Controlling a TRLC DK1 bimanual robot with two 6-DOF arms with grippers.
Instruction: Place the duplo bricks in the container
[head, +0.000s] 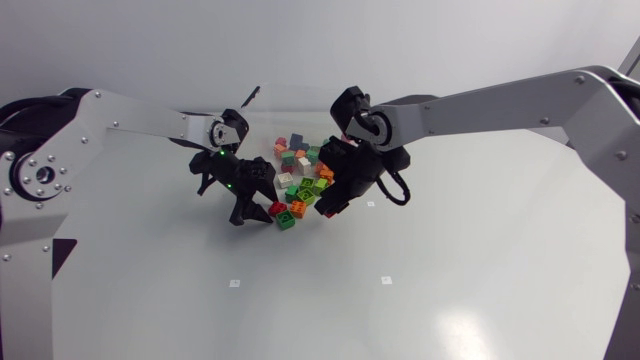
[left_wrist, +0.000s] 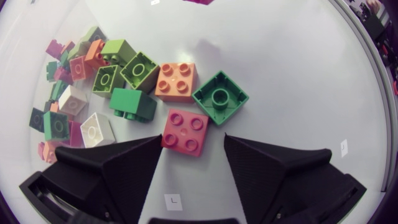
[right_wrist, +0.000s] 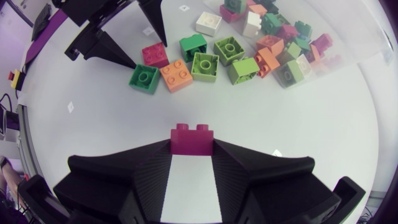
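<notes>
Both arms meet over the middle of the white table (head: 450, 260), the left arm (head: 130, 120) coming in from the left and the right arm (head: 480, 105) from the right. Their grippers sit on either side of the near edge of a pile of bricks (head: 300, 170). The left gripper (left_wrist: 193, 140) is down at the table with its jaws apart. A red brick (left_wrist: 185, 132) lies studs up between the fingertips; one finger seems to meet its edge, while the other stands clear of it. Just ahead of that brick sit an orange brick (left_wrist: 176, 81), studs up, and a dark green brick (left_wrist: 219, 98) turned hollow side up, the two touching side by side. A green brick (left_wrist: 132, 104) lies on its side next to the orange one, and past it come lime, white and pink bricks in a loose heap. The right gripper (right_wrist: 193, 146) is clamped on a magenta brick (right_wrist: 193, 135), pinched between both fingertips with its studs pointing away from the wrist and held above the table. The container (right_wrist: 345, 57) is clear and hard to make out — only a faint wall shows at the far side of the heap. Some of the farther bricks look hazy as if behind or inside it, though I cannot tell which ones.
</notes>
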